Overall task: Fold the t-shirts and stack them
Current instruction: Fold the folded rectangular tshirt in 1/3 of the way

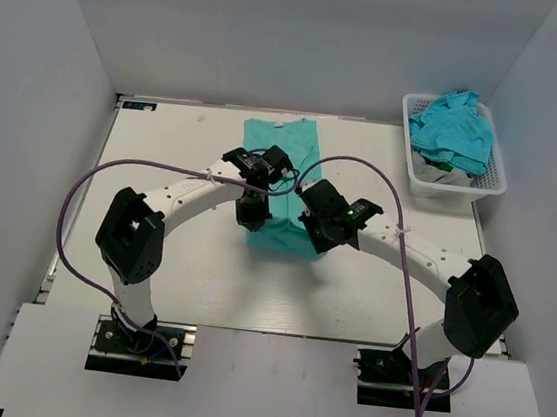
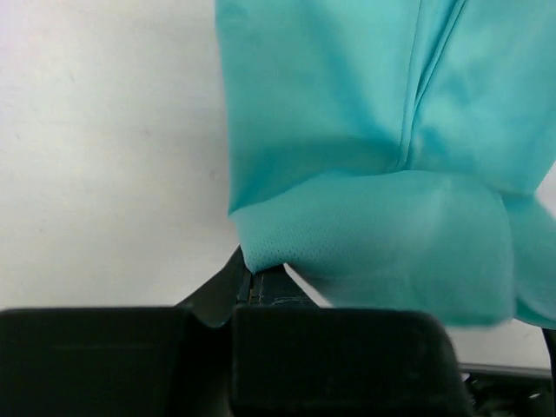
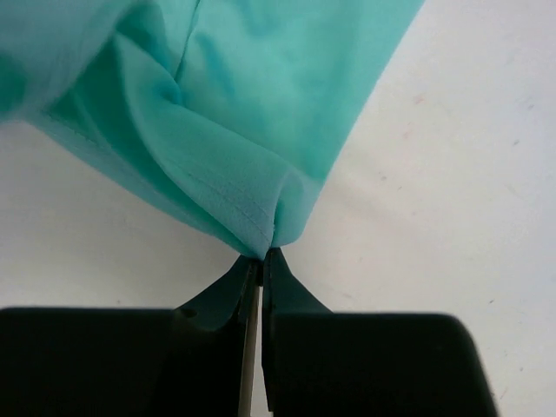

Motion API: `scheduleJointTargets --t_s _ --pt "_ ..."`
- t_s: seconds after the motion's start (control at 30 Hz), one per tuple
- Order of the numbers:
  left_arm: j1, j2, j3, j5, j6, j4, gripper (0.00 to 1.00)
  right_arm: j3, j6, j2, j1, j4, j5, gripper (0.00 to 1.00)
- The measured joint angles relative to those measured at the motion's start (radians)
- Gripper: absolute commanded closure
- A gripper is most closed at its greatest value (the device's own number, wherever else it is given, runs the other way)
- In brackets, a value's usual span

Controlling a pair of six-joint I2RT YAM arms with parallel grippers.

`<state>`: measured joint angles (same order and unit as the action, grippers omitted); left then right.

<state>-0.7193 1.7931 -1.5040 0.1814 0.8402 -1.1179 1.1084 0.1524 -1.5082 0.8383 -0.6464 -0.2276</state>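
Fingers of L gripper, close under its wrist cam, are clenched on the near-left hem corner of the teal t-shirt; R gripper is likewise pinched tight on the near-right hem corner, w/ fabric bunching just above the tips; both corners look raised slightly off the white desk. Tee lies mid-desk between the two arms, collar at far end, body already narrowed to a long strip, so sides seem folded in; far part flat on desk.

Step in hand, prob.: the hem-to-collar fold, both corners gripped and ready to carry.

Next move needs: both arms lifting together and travelling away toward collar at even pace, keeping hem taut and level so cloth doesn't sag or skew; lay hem down square w/ far edge, then let go.

More turquoise tees heaped in white lattice basket at far-right corner, well apart; not yet folded, so task looks early.
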Motion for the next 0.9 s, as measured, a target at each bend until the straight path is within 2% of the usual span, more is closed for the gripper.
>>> scheduleJointTargets --t_s 0.23,0.37,0.63,0.9 --pt "0.08 0.038 -0.119 0.021 -0.016 0.027 1.0 0.163 -0.026 -0.108 -0.078 0.019 -0.011 1.0" --pt "0.115 0.115 -0.236 0.023 -0.044 0.032 1.0 0.277 -0.058 -0.194 -0.117 0.017 -0.005 1.0" --pt "0.202 0.266 -0.373 0.012 -0.098 0.026 1.0 0.478 -0.133 -0.327 -0.178 -0.003 0.05 1.0" --pt "0.262 0.311 -0.447 -0.031 -0.181 0.089 1.0 0.631 -0.18 -0.431 -0.227 -0.014 0.087 1.0"
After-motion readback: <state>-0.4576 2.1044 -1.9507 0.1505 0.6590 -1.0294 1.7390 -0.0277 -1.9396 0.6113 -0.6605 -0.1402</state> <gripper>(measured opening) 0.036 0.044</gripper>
